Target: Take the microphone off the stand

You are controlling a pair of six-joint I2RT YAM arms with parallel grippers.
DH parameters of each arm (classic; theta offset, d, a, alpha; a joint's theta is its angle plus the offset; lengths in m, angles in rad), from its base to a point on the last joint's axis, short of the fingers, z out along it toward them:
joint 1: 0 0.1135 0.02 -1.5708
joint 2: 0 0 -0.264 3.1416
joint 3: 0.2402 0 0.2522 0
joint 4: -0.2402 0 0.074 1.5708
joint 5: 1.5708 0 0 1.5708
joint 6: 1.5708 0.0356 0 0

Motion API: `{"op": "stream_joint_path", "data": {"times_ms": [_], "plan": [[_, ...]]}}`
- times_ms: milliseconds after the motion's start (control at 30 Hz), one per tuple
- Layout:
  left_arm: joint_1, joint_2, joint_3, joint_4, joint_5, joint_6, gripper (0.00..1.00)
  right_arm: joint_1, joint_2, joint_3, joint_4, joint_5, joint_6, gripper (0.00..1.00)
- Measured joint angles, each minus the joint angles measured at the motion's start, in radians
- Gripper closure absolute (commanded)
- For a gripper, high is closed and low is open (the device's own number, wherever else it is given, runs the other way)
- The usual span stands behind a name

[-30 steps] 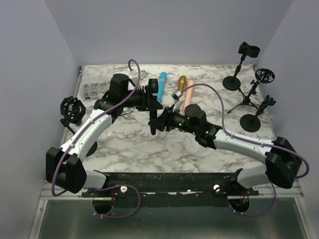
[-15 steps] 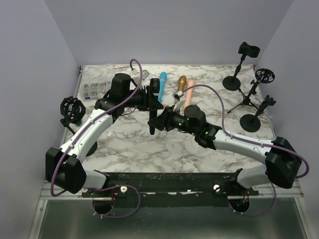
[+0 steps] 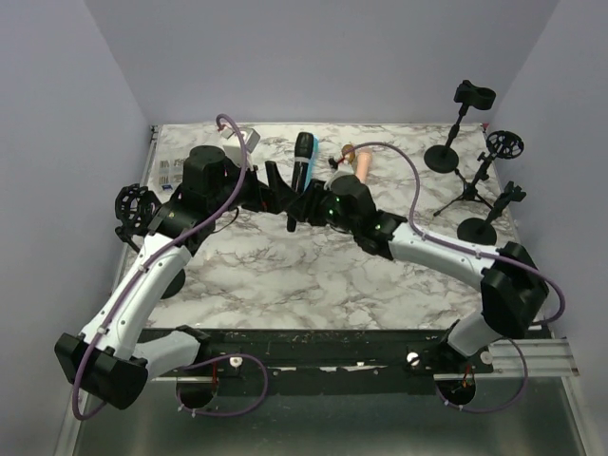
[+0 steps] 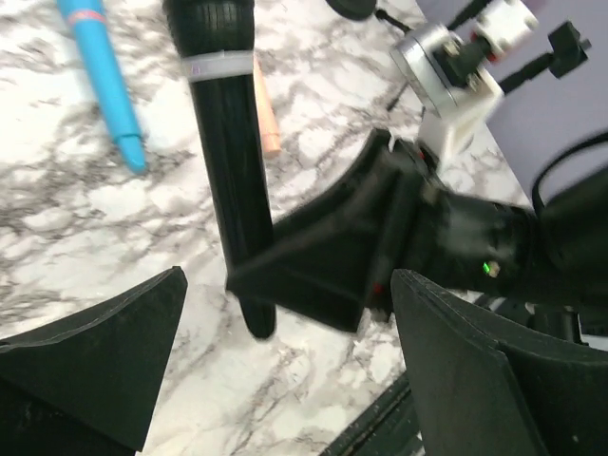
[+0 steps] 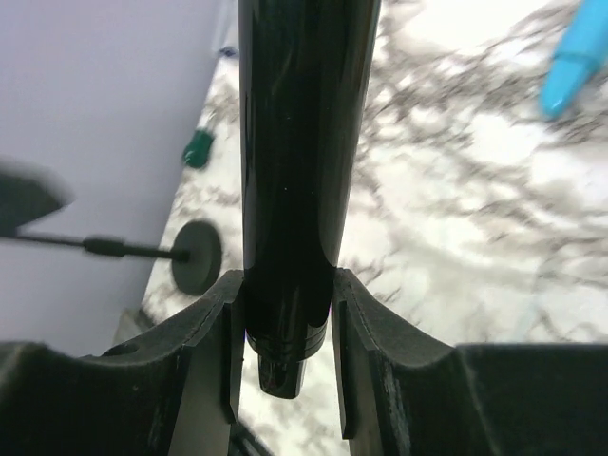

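The right claw [image 5: 285, 318] clamps the microphone [image 5: 299, 142] near its tail, over the table [image 3: 285, 275]. The left claw [image 4: 285, 285] gapes empty beside it. A blue mic [image 4: 100, 76] and a pink mic [image 4: 264, 109] lie close behind.

blue microphone [image 4: 103, 81] on marble table [image 4: 85, 204]

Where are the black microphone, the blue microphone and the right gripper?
black microphone [image 4: 228, 142], left wrist view, on its handle just past the grey band.
blue microphone [image 4: 103, 81], left wrist view, on its handle.
right gripper [image 5: 285, 318], right wrist view, midway between its fingertips.
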Motion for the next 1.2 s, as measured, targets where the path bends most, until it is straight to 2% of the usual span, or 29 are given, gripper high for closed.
{"op": "stream_joint_path", "data": {"times_ms": [133,333,533,833,1200], "plan": [[0.0,-0.058,0.0,-0.009,-0.089,0.024,0.07,-0.089,0.127,0.186,-0.153,0.031,-0.001,0.99],[0.0,-0.118,-0.007,-0.004,-0.172,0.047,0.08,-0.211,0.317,0.351,-0.328,0.046,-0.017,0.99],[0.0,-0.127,-0.012,0.0,-0.2,0.055,0.08,-0.24,0.504,0.514,-0.471,0.082,-0.045,0.99],[0.0,-0.127,-0.015,0.0,-0.201,0.057,0.08,-0.282,0.635,0.654,-0.532,0.083,-0.052,0.94],[0.0,-0.127,-0.015,0.0,-0.201,0.057,0.08,-0.332,0.721,0.716,-0.548,0.069,-0.065,0.85]]}}
